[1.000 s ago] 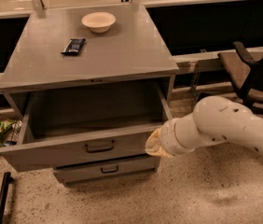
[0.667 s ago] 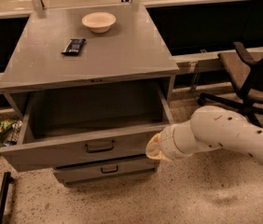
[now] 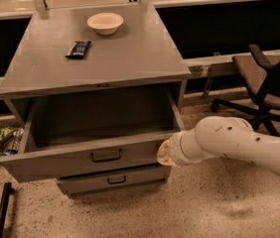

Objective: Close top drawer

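— Where is the top drawer?
— The top drawer (image 3: 65,160) stands pulled well out from under the front edge of the table (image 3: 130,58), its inside open to view. Its dark handle (image 3: 106,156) sits at the middle of the front panel.
— And the gripper?
— The gripper (image 3: 164,153) is at the right end of that front panel, below the table's front right corner, on the end of the white arm (image 3: 229,140) reaching in from the right. It looks to be against the panel. Whether it is spread or closed, I cannot tell.
— What's on top?
— A bowl (image 3: 105,22) near the back edge, and a dark packet (image 3: 78,49) toward the left edge. A lower drawer (image 3: 130,178) sits beneath, pushed further in. A chair (image 3: 269,83) stands off to the right.
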Motion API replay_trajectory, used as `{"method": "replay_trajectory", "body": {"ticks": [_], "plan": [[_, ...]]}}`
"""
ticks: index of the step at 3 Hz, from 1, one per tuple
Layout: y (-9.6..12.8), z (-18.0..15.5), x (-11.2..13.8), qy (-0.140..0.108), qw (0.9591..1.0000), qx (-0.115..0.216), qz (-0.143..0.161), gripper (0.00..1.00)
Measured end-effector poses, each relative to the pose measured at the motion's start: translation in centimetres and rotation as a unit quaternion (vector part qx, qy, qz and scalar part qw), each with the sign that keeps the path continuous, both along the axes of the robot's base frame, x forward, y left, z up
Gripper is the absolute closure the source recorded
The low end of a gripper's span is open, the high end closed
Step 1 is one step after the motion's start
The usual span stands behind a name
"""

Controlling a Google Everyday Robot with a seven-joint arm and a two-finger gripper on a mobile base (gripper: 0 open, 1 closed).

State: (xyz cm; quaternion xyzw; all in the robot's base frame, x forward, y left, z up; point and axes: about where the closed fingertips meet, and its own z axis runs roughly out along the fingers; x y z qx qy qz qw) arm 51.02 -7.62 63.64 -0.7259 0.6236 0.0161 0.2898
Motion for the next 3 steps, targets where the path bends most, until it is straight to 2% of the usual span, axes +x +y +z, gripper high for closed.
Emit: {"method": "replay_trajectory", "body": {"ticks": [3], "plan": [[-3.5,-0.9,6.4,-0.054,0.9976,-0.043,0.004,1.0]]}}
